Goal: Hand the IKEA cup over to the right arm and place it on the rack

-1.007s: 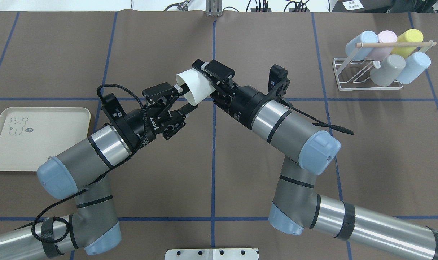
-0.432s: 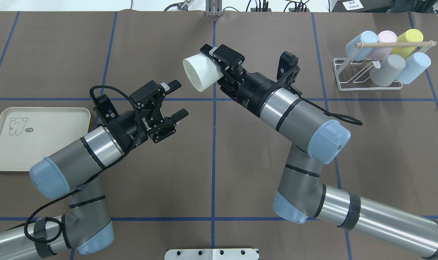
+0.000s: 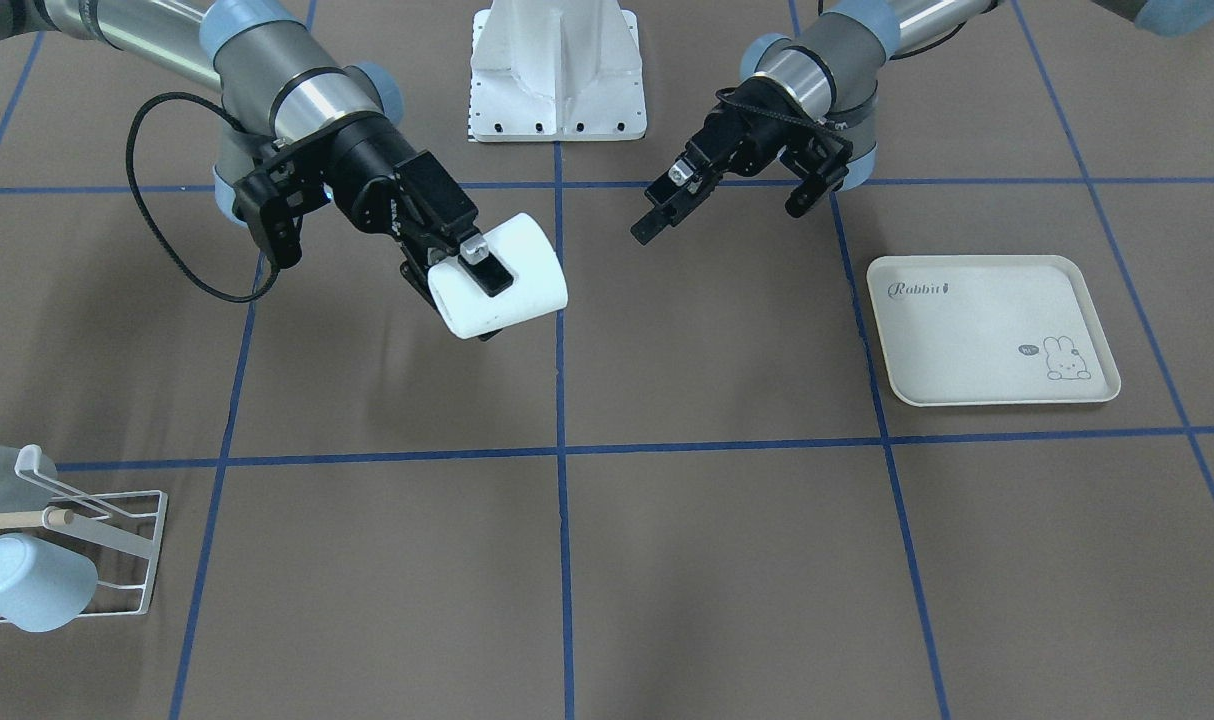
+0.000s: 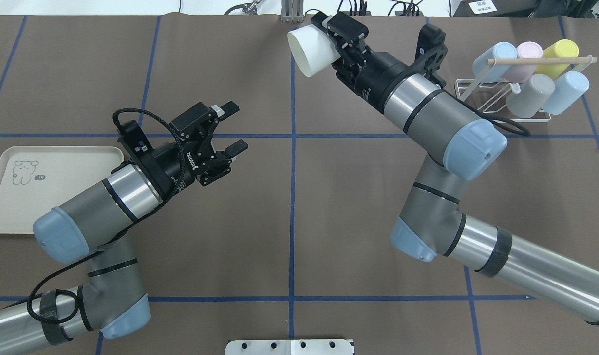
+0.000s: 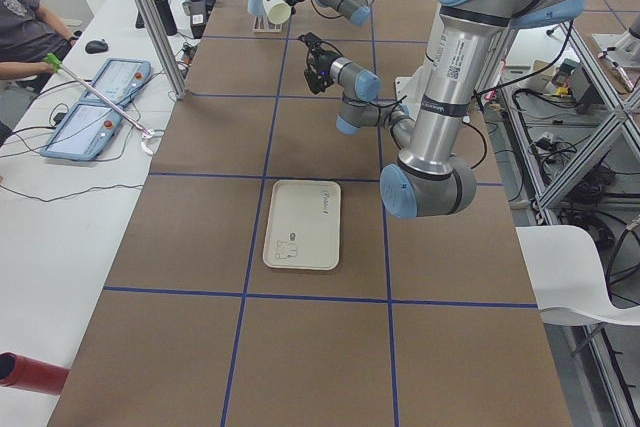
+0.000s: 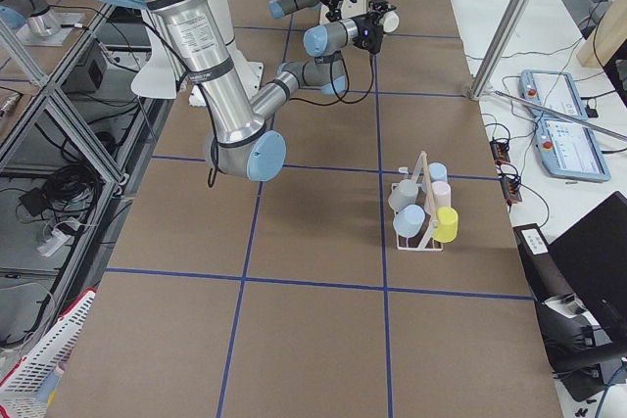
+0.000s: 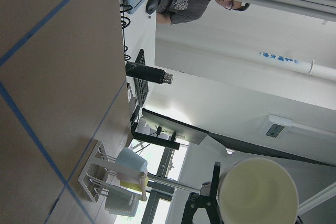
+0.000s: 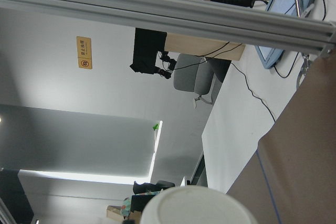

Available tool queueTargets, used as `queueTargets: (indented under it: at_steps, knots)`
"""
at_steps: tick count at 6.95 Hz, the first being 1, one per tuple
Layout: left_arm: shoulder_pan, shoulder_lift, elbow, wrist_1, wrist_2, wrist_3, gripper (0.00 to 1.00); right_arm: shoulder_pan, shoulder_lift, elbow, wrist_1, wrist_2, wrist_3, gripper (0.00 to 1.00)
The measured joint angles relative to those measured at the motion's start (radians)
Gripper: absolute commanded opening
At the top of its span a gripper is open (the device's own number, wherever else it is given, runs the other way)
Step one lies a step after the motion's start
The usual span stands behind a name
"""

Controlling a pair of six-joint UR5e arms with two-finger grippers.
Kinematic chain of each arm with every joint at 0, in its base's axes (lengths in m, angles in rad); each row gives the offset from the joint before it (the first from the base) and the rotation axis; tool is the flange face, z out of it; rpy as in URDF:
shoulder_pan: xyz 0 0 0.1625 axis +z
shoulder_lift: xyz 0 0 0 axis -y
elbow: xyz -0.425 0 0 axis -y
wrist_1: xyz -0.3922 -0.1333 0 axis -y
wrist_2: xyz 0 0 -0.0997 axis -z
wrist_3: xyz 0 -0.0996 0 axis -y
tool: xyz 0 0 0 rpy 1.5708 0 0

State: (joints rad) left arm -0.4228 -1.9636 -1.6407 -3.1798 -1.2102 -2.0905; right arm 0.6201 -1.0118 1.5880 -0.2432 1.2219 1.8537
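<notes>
The IKEA cup (image 4: 309, 49) is plain white and lies on its side in the air, mouth toward the left, near the table's far edge. My right gripper (image 4: 335, 42) is shut on its base end; the front-facing view shows the same cup (image 3: 507, 285) with one finger across its wall. My left gripper (image 4: 235, 125) is open and empty, well apart from the cup, left of the centre line. The left wrist view looks into the cup's mouth (image 7: 257, 192). The rack (image 4: 482, 106), white wire with a wooden dowel, stands at the far right and holds several pastel cups.
A cream rabbit-print tray (image 4: 57, 192) lies at the left edge, beside my left arm. The white base plate (image 4: 289, 345) sits at the near edge. A person (image 5: 25, 27) sits at the side desk beyond the table.
My right gripper has carried the cup up and to the right, toward the rack side. My left gripper, which was at the cup's rim, has drawn back to the left, open.
</notes>
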Motion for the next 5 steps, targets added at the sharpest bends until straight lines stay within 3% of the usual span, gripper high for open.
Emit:
queueTargets:
  at_steps: [3,5]
  knots:
    - [-0.013,0.039,0.004,0.027,0.004,0.232,1.0,0.071,-0.01,0.005,-0.194,-0.042,-0.2,0.0]
    - [-0.06,0.056,-0.011,0.15,0.007,0.351,1.0,0.09,-0.013,0.01,-0.329,-0.148,-0.325,0.0]
